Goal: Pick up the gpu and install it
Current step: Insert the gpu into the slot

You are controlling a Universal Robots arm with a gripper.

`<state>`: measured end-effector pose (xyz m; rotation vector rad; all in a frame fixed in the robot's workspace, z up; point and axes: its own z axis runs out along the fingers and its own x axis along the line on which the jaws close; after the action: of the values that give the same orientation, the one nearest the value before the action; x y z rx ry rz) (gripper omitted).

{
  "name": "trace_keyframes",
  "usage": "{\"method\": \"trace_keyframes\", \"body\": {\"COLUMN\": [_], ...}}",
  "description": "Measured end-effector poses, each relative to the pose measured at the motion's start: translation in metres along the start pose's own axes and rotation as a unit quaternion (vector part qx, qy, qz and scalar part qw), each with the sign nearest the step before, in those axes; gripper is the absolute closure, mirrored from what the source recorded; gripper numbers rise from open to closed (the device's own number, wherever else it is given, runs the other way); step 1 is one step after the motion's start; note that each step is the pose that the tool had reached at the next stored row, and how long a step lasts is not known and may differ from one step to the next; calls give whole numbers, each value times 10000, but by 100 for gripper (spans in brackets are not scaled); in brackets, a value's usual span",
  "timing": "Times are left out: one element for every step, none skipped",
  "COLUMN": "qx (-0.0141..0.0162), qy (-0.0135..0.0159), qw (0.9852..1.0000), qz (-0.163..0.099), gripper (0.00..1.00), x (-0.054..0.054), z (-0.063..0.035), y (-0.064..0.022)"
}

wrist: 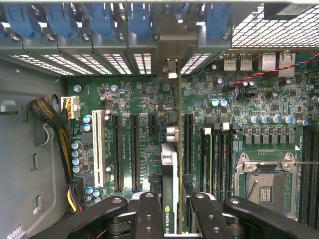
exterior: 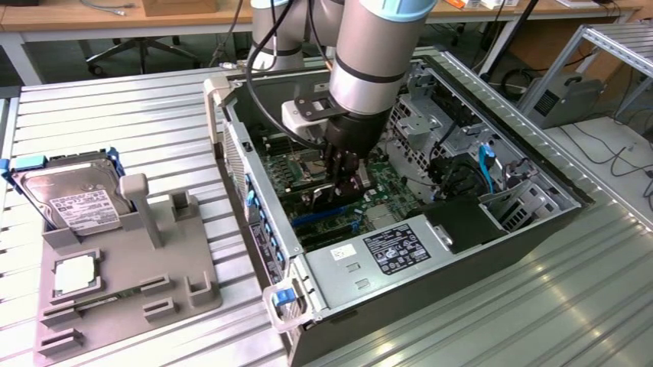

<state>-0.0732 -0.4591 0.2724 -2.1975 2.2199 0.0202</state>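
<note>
- An open computer case (exterior: 237,153) sits mid-frame in the exterior view, on a slatted metal worktop (exterior: 122,115).
- A labelled power supply (exterior: 378,256) fills the case's lower corner.
- A hard drive (exterior: 73,200) stands in a grey holder (exterior: 153,267) at the exterior view's left.
- The green motherboard (wrist: 149,99) carries an empty processor socket (wrist: 264,184).

**Robotics laboratory with a computer-assembly test bench**

Exterior view. At centre, a robot arm (exterior: 372,53) reaches into an open computer tower (exterior: 571,206) lying on its side. Its gripper (exterior: 344,183) is closed on the gpu (wrist: 169,174) above the motherboard (wrist: 149,104). The tower rests on a slatted aluminium table (exterior: 133,130). At eight o'clock stands a grey parts fixture (exterior: 133,283) with moulded holders, one of them carrying a hard drive (exterior: 76,199) at nine o'clock. Behind, from eleven to one o'clock, runs a wooden workbench (exterior: 61,15) with a wheeled chair base (exterior: 122,50) beneath it. At two o'clock are an aluminium profile frame (exterior: 602,46), a grey equipment box (exterior: 571,99) and loose cables (exterior: 612,153).
</note>
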Motion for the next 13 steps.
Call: {"method": "trace_keyframes", "body": {"qx": [0,0,0,0,0,0,0,0,0,0,0,0,0], "qy": [0,0,0,0,1,0,0,0,0,0,0,0,0], "qw": [10000,10000,10000,10000,10000,10000,10000,10000,10000,10000,10000,10000,10000], "qz": [0,0,0,0,0,0,0,0,0,0,0,0,0], "gripper": [73,73,73,73,73,73,73,73,73,73,73,73,73], "x": [0,0,0,0,1,1,1,2,2,2,2,2,2], "z": [4,14,15,16,31,48,59,72,77,77,77,77,77], "y": [0,0,0,0,0,0,0,0,0,0,0,0,0]}}
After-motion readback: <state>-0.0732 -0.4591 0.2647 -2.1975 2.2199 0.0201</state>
